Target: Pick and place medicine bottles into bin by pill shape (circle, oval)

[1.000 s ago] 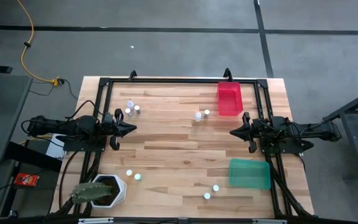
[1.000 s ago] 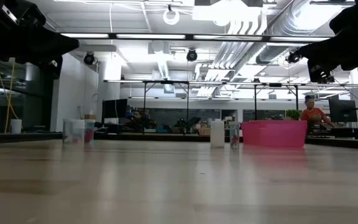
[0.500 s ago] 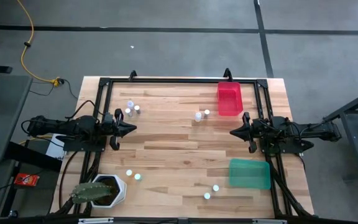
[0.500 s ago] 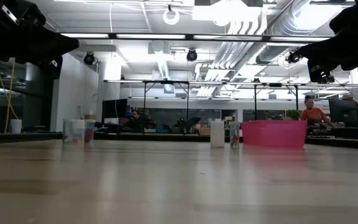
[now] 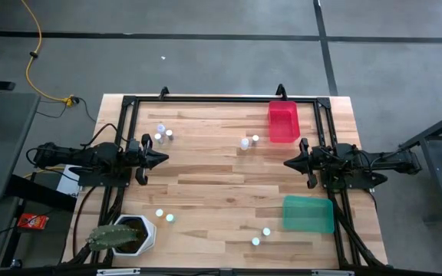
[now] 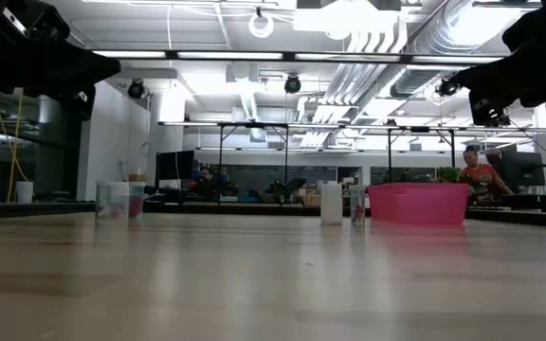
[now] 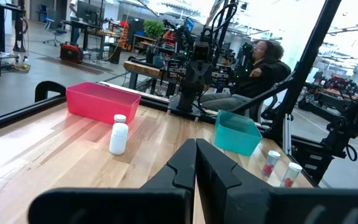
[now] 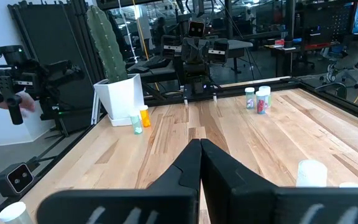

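Several tiny white-capped medicine bottles stand upright on the wooden table. Three stand at the far left [image 5: 160,133], two beside the red bin [image 5: 249,141], two at the near left [image 5: 164,215] and two at the near right [image 5: 261,235]. My left gripper [image 5: 163,159] is shut and empty above the table's left side. Its fingertips meet in the left wrist view [image 7: 196,149]. My right gripper [image 5: 286,162] is shut and empty above the right side, facing the left one. Its fingertips meet in the right wrist view [image 8: 200,146]. Neither gripper is near a bottle.
A red bin [image 5: 283,121] sits at the far right and a green bin [image 5: 308,214] at the near right. A white pot with a cactus [image 5: 133,234] stands at the near left corner. A black frame [image 5: 206,98] runs round the table. A person [image 7: 263,59] sits beyond the table.
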Controlling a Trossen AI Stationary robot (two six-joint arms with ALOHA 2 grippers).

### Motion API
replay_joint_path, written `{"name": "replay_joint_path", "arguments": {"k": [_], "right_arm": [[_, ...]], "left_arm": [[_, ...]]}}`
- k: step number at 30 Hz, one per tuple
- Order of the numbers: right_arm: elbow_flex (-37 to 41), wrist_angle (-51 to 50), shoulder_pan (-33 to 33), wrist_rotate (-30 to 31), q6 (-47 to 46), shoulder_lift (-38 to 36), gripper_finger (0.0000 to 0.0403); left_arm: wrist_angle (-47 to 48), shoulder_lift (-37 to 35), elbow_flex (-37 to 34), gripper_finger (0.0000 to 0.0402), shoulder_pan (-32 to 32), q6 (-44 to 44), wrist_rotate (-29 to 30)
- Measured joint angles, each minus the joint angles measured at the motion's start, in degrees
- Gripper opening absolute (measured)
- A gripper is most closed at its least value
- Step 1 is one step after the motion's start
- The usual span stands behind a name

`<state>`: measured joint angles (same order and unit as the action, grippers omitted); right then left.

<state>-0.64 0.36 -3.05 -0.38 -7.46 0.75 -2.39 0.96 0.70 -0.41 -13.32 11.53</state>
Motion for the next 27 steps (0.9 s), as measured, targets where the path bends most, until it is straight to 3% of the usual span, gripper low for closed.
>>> {"name": "replay_joint_path", "arguments": {"k": [6, 10, 14, 17, 21, 27], "right_arm": [[0.0, 0.0, 0.0, 0.0, 0.0, 0.0, 0.0000], [0.0, 0.0, 0.0, 0.0, 0.0, 0.0, 0.0000], [0.0, 0.0, 0.0, 0.0, 0.0, 0.0, 0.0000], [0.0, 0.0, 0.0, 0.0, 0.0, 0.0, 0.0000], [0.0, 0.0, 0.0, 0.0, 0.0, 0.0, 0.0000], [0.0, 0.0, 0.0, 0.0, 0.0, 0.0, 0.0000]], "left_arm": [[-0.7, 0.0, 0.0, 0.0000, 0.0, 0.2, 0.1], [-8.6, 0.2, 0.0, 0.0000, 0.0, 0.4, 2.7], [-23.8, 1.1, 0.0, 0.0000, 0.0, -5.2, 13.7], [-32.9, 3.7, 1.0, 0.0000, 0.0, -2.4, 18.7], [-27.4, 10.8, 6.7, 0.0000, 0.0, -3.3, 20.0], [-5.3, 24.2, 21.4, 0.0025, 0.1, -10.7, 28.4]]}}
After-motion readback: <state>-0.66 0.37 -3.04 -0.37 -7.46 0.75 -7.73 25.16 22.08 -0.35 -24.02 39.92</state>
